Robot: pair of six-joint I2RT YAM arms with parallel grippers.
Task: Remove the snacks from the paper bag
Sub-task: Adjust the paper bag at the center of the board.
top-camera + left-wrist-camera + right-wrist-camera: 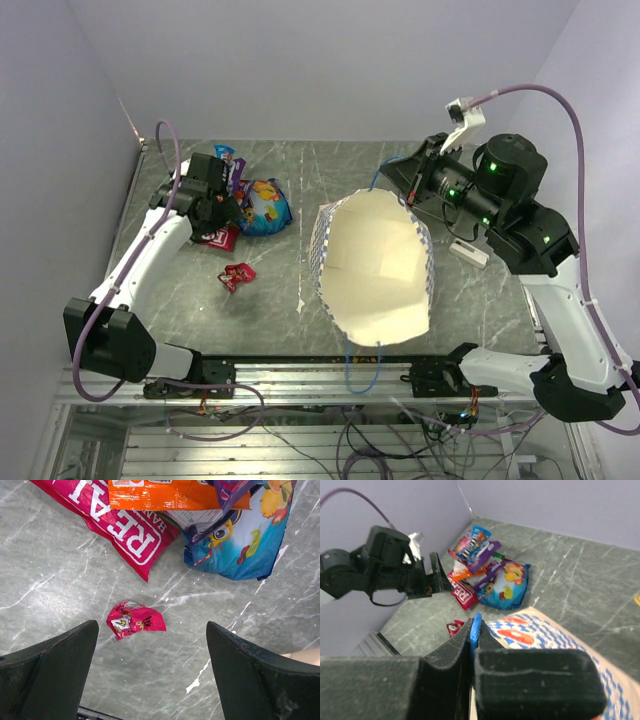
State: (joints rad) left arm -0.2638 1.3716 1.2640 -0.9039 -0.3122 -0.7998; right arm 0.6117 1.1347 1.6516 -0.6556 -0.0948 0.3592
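The paper bag [375, 262] lies in the middle of the table with its mouth open to the camera; only cream paper shows inside. My right gripper [408, 182] is shut on the bag's thin blue cord handle [477, 625] at its far rim. The snacks lie in a pile at the far left: a red "REAL" packet [127, 527], an orange packet [170, 495], a blue packet [245, 542] and a purple one [482, 552]. A tiny red wrapped candy [134, 622] lies alone on the table nearer me. My left gripper [152, 670] is open and empty well above the table beside the candy.
A small white block [468, 252] lies on the table to the right of the bag, under my right arm. A second blue cord handle [362, 372] hangs over the near table edge. Walls close the left and far sides.
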